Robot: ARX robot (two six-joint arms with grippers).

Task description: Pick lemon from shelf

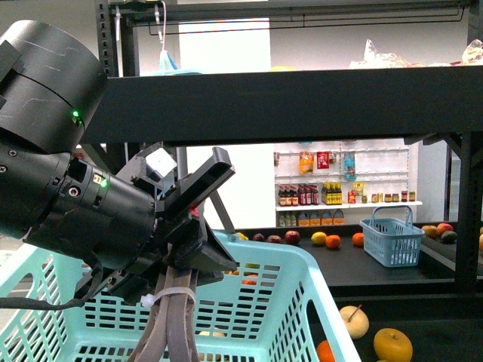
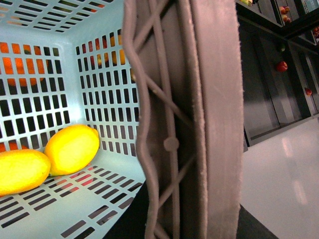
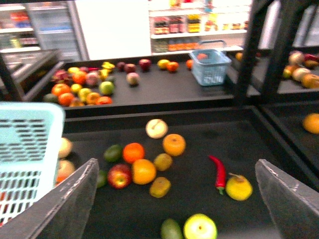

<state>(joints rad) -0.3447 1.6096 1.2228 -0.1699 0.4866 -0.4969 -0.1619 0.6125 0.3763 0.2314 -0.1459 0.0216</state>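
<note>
**A:** Why does the left claw (image 1: pixel 172 332) hold the pale blue basket (image 1: pixel 302 260) by its handle?

**B:** Probably because that is where the robot drops its fruit. Two lemons (image 2: pixel 72 148) lie touching each other on the basket floor, below the claw's fingers (image 2: pixel 199 124). Those fingers are closed on the basket's brown handle.

**A:** And the right claw (image 3: pixel 174 167)?

**B:** It is spread wide and holds nothing. It is poised over a lower deck of the black shelf (image 1: pixel 302 105), where loose fruit lies scattered.

**A:** Which piece is the lemon?

**B:** Likely the yellow fruit (image 3: pixel 239 187) just beside the red chilli (image 3: pixel 218 172), though blur leaves that uncertain. It sits apart from the cluster of oranges and apples, so the wide jaws have room to close round it.

**A:** Any risk?

**B:** The chilli lies so close that a finger might catch it.
</note>
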